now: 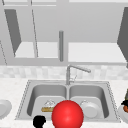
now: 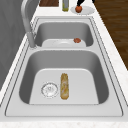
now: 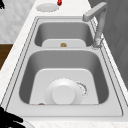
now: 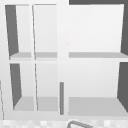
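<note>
1. Black left hand (image 1: 39, 121) hovers at the near rim of the steel double sink (image 1: 25, 100), beside a big red ball (image 1: 67, 114); whether its fingers are curled cannot be told.
2. Black right hand (image 1: 125, 102) sits on the far-right white counter plate (image 1: 122, 112), over a small orange-red fruit (image 2: 78, 8); grip unclear.
3. Left basin holds a long brown bread roll (image 2: 64, 86); right basin holds a round white plate (image 3: 63, 91).

Two basins are counted in the sink (image 2: 113, 75), served by one faucet (image 1: 75, 68). One bread roll (image 2: 64, 85) and one drain strainer (image 2: 49, 89) are seen in the left basin, one plate (image 3: 63, 92) in the right basin. Two more plates are counted on the counter, one at each end (image 1: 3, 108) (image 2: 86, 10). One red ball (image 1: 67, 114) is seen, and two black hands (image 1: 39, 121) (image 1: 125, 102)
</note>
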Controlling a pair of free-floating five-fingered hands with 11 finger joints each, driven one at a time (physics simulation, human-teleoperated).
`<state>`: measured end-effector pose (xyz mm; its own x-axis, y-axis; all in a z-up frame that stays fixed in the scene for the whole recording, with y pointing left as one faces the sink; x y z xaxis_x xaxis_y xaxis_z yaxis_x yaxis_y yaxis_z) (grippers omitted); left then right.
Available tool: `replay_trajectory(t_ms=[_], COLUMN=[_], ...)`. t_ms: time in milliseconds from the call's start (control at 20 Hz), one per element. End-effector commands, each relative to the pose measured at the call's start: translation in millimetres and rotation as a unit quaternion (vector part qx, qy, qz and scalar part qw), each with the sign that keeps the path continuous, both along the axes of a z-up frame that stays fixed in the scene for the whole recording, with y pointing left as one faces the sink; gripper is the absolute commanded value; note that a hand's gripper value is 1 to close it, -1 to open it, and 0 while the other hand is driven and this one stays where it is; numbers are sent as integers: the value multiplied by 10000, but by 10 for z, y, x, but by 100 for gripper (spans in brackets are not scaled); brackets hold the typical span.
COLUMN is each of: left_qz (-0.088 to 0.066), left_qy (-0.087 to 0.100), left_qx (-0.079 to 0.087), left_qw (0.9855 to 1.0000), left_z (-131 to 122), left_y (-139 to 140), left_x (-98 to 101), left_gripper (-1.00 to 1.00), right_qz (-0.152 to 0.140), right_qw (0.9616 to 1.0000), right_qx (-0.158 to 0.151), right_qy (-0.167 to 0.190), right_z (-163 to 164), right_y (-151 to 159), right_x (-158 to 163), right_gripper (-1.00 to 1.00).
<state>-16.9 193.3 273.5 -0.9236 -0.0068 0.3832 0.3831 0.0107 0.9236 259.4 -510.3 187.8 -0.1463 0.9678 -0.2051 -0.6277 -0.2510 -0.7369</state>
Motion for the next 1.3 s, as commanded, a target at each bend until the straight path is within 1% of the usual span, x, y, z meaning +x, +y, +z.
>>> replay_trajectory(t_ms=[0,150,200,250,350,500,600,700,1100,1150,1250], left_qz=[0,0,0,0,0,0,0,0,0,0,0], left_qy=[0,0,0,0,0,0,0,0,0,0,0], left_qx=[0,0,0,0,0,0,0,0,0,0,0], left_qw=[10000,10000,10000,10000,10000,10000,10000,10000,10000,10000,10000], left_z=[0,0,0,0,0,0,0,0,0,0,0], left_y=[0,0,0,0,0,0,0,0,0,0,0], left_x=[0,0,0,0,0,0,0,0,0,0,0], left_gripper=[0,0,0,0,0,0,0,0,0,0,0], right_qz=[0,0,1,92,71,112,119,117,93,91,74], right_qw=[10000,10000,10000,9999,9999,9993,9990,9989,9988,9988,9992], right_qx=[0,32,30,-37,5,-2,32,-1,26,32,22], right_qy=[0,-46,-39,-65,-113,-353,-433,-463,-487,-481,-389], right_z=[-8,-124,-152,-174,-190,-200,-183,-177,-189,-191,-146], right_y=[0,1,1,4,6,14,11,19,6,5,20], right_x=[0,-4,-2,2,14,18,3,14,23,22,34], right_gripper=[-100,-100,100,100,100,100,100,100,100,-100,-100])
